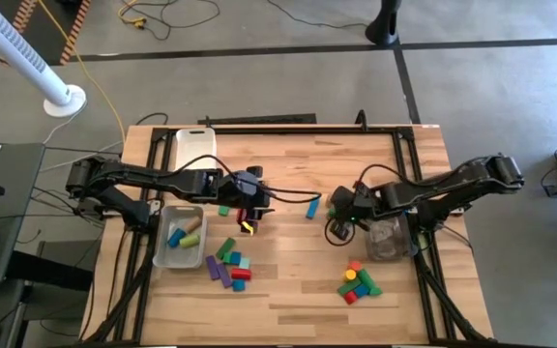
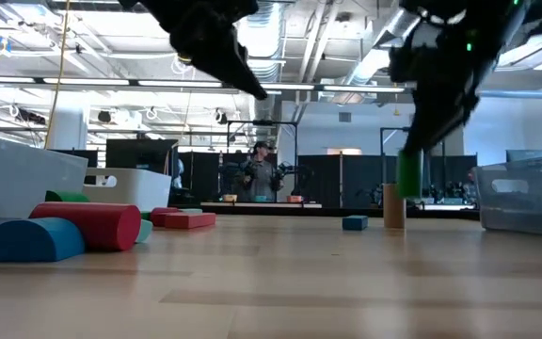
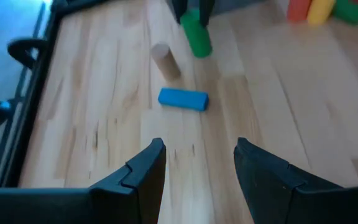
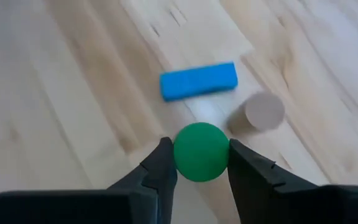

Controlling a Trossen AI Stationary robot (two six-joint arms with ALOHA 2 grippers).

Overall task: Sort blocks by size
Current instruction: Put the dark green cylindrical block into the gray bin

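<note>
Standing upright (long axis vertical): green cylinder (image 4: 201, 151)

The pale wooden worktop (image 1: 288, 290) carries a white tray (image 1: 193, 144) at its far left corner, a clear bin (image 1: 181, 248) on the left and another clear bin (image 1: 391, 238) on the right. A blue bar (image 1: 312, 207) and a tan cylinder (image 4: 263, 112) lie near the middle. Loose blocks (image 1: 227, 265) cluster beside the left bin; more blocks (image 1: 357, 283) sit near the right one.
</note>
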